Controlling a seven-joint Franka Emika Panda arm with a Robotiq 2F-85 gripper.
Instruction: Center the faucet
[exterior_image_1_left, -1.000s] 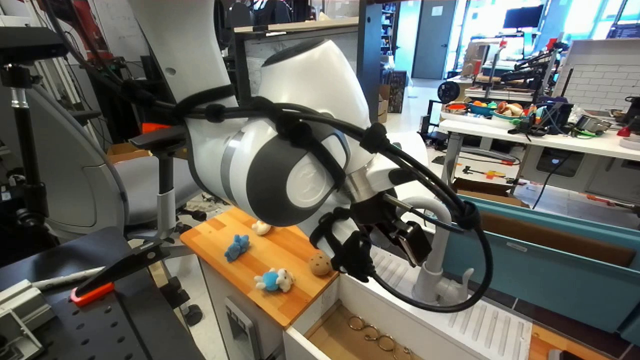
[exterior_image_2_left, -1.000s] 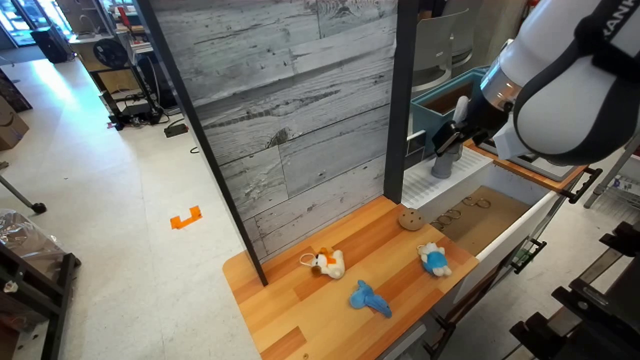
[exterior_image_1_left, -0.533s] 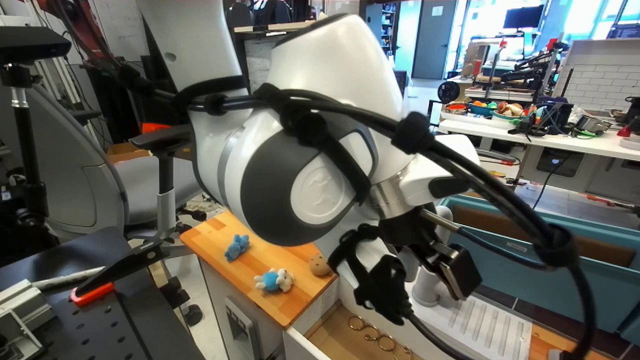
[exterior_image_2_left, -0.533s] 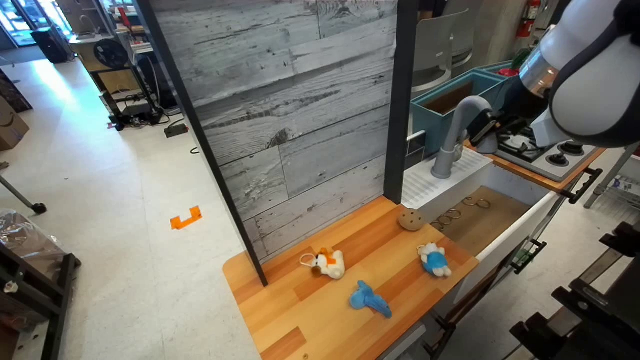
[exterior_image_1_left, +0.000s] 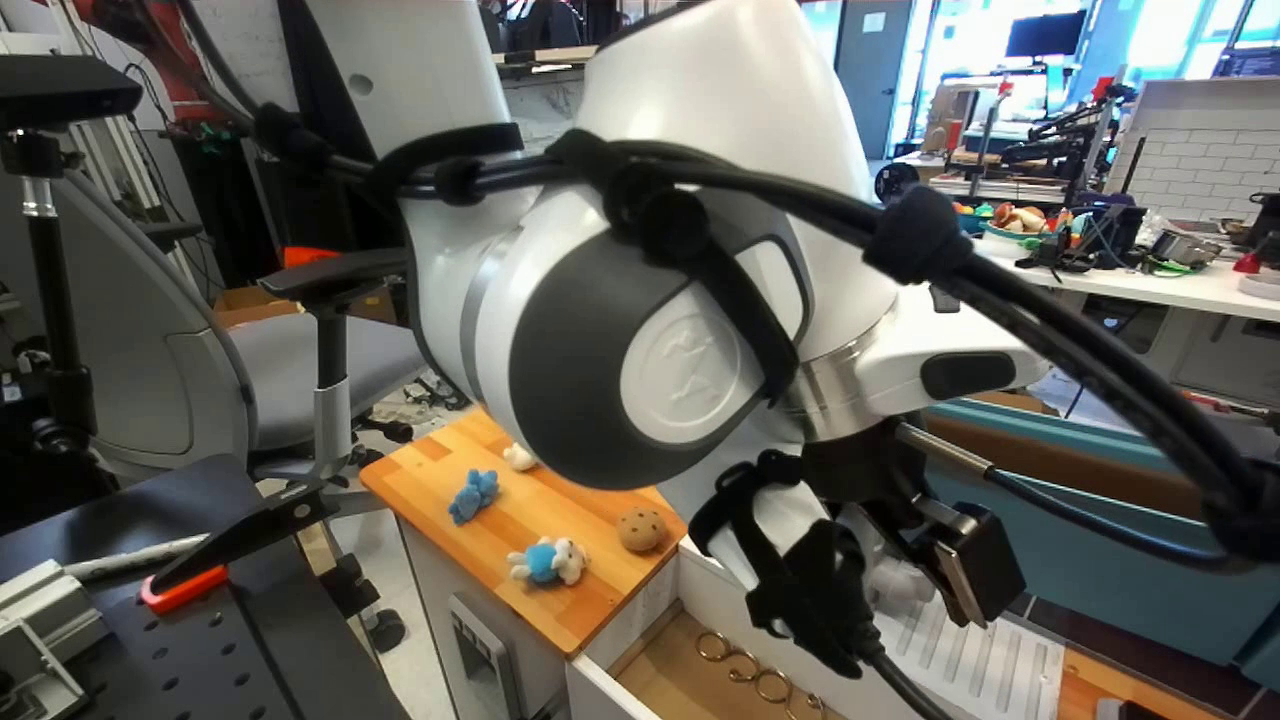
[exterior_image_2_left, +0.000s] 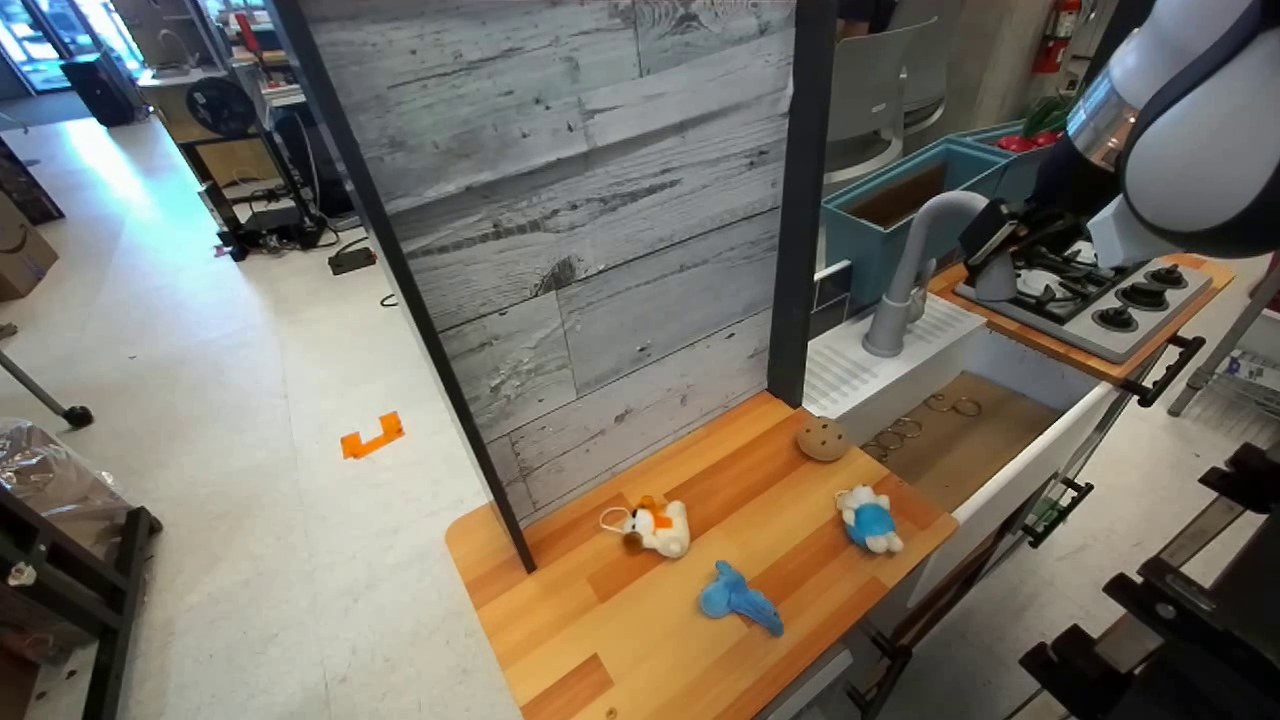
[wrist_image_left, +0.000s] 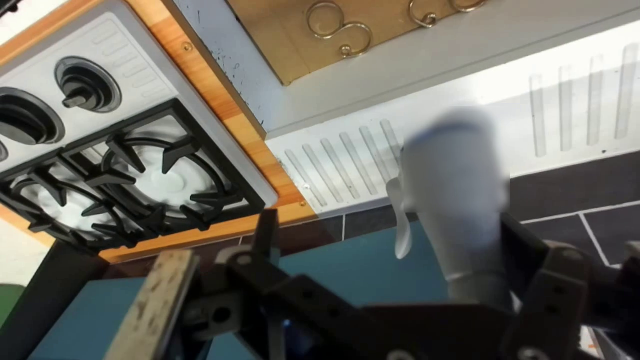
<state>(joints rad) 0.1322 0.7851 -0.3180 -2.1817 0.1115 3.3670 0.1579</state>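
Note:
The light grey faucet (exterior_image_2_left: 890, 322) stands on the white ribbed ledge (exterior_image_2_left: 835, 372) behind the sink. In that exterior view its spout (exterior_image_2_left: 937, 205) arches toward the stove side, with the end (exterior_image_2_left: 995, 283) below my gripper (exterior_image_2_left: 1000, 235). A black finger crosses in front of the spout. In the wrist view the gripper (wrist_image_left: 387, 225) is open, with the blurred faucet (wrist_image_left: 455, 190) between the fingers, close to the right-hand one; touching cannot be told. The side lever (wrist_image_left: 400, 225) shows there too. In an exterior view the gripper (exterior_image_1_left: 965, 575) and arm hide most of the faucet.
A stove top (exterior_image_2_left: 1120, 300) lies beyond the sink. Teal bins (exterior_image_2_left: 890, 215) stand behind. Several rings lie in the sink basin (exterior_image_2_left: 990, 440). A wooden counter (exterior_image_2_left: 640, 620) holds small plush toys and a brown dotted ball (exterior_image_2_left: 822, 439). A tall wood-look panel (exterior_image_2_left: 620, 230) borders it.
My gripper has moved toward the stove side, and the faucet's spout has swung the same way. The move is smaller over the last half second. The toys have not moved.

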